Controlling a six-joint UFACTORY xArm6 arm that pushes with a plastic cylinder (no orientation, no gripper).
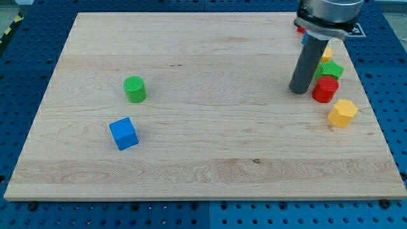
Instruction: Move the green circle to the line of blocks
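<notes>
The green circle [135, 89] is a short green cylinder standing at the view's left on the wooden board. A line of blocks runs down the view's right edge: a yellow block [327, 53] partly hidden by the rod, a green star-shaped block [331, 70], a red cylinder [325, 90] and a yellow hexagon [343, 112]. A small red piece [301, 29] shows behind the rod at the top. My tip [298, 91] rests on the board just left of the red cylinder, far to the right of the green circle.
A blue cube [123, 133] lies below the green circle at the view's left. The wooden board [210, 146] sits on a blue perforated table. The arm's grey body [327, 13] hangs over the top right corner.
</notes>
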